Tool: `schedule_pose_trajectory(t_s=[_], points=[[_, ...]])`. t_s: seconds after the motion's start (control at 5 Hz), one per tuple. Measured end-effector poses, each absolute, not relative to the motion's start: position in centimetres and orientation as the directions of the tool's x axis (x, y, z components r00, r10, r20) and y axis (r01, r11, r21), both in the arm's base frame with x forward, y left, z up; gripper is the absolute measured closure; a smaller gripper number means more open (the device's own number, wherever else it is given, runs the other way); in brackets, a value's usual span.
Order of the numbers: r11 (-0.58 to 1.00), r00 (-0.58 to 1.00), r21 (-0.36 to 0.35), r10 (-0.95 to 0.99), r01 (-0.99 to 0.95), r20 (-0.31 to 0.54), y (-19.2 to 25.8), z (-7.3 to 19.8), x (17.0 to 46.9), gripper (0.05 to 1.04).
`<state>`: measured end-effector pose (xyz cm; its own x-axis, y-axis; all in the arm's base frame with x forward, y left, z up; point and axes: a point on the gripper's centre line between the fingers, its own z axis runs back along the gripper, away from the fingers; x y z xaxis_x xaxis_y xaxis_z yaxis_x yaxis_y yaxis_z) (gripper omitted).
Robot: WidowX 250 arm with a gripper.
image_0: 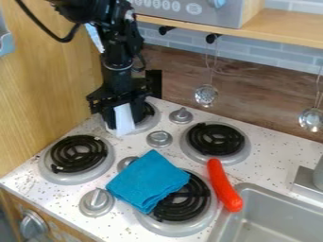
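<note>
Jaws: can't tell from this angle whether they're spread or pressed together. You've got the gripper (126, 122) pointed down at the upper-left burner (151, 124), hiding part of its coil. A white piece (123, 118) shows right at the jaws; can't tell whether it's pinched or part of the hardware, so don't count it as a grasp.

Progress, as far as I can judge: no placement you can call done, and neither loose item on the counter is in your grip. Blue cloth (148, 182) is down, folded, lying partly over the lower-right burner (195, 208) and against or over the edge of a knob (127, 162). Sausage (223, 184) is down too, slanted between that burner and the sink (277, 194), upper end at the rim of the upper-right burner (216, 139). Both are well apart from your gripper. Any handling of either is still to do, pickup included.

Around you: lower-left burner (79, 153) has its coil exposed, knobs (159, 138) sit between the burners, and a slotted ladle (206, 95) hangs under the shelf (287, 26).
</note>
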<state>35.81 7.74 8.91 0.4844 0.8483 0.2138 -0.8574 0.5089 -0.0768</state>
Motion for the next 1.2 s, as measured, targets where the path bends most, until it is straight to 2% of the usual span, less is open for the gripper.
schedule_pose_trajectory(t_s=[0.4, 0.8, 1.0, 1.2], points=[[0.464, 0.447, -0.035, 0.868, -0.885, 0.216, 9.3, 5.0, 40.7, 0.384], [0.424, 0.413, -0.009, 0.886, -0.906, 0.209, 10.9, 2.2, 43.1, 0.384], [0.414, 0.404, 0.002, 0.888, -0.91, 0.22, 11.6, 1.6, 43.7, 0.386], [0.394, 0.381, -0.01, 0.895, -0.919, 0.232, 12.2, 1.5, 44.3, 0.348]])
